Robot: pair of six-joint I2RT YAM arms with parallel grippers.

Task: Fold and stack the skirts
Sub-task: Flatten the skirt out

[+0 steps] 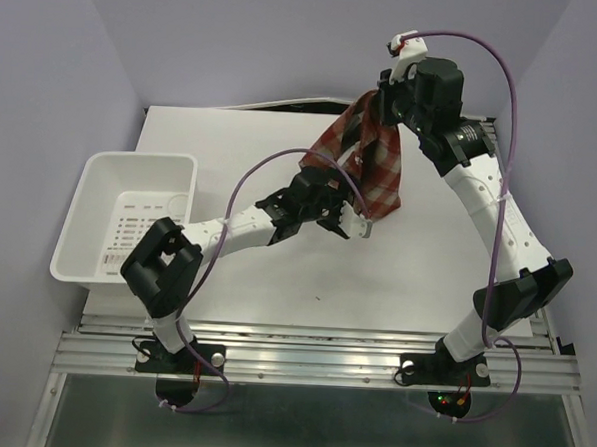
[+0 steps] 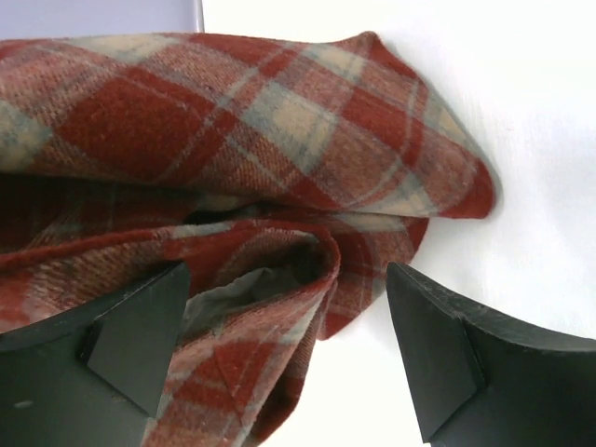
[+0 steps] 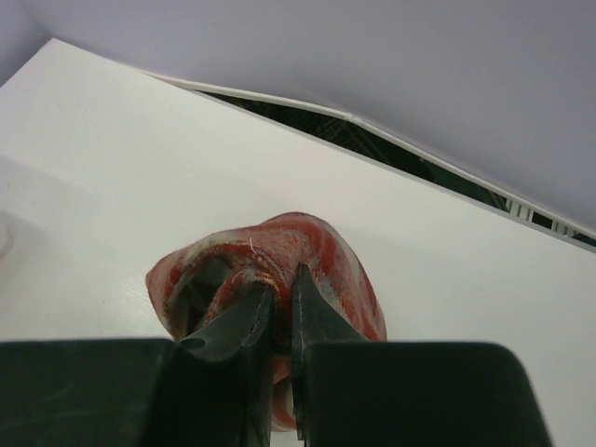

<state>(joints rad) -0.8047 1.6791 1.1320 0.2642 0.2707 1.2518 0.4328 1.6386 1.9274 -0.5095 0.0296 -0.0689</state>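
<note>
Holding the skirt (image 1: pixel 367 162) up to hang
My right tool (image 3: pixel 279 291) pinches its top; my left tool (image 2: pixel 284 279) is spread wide below.

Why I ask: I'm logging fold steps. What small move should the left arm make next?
Probably close the left gripper on the skirt fold lying between its open jaws. The right gripper pinches the skirt up, bunched, so a second grip could spread it.

Left hand (image 2: pixel 289 358) spread wide and low; right hand (image 3: pixel 282 312) raised high, fingers pinched together.
</note>
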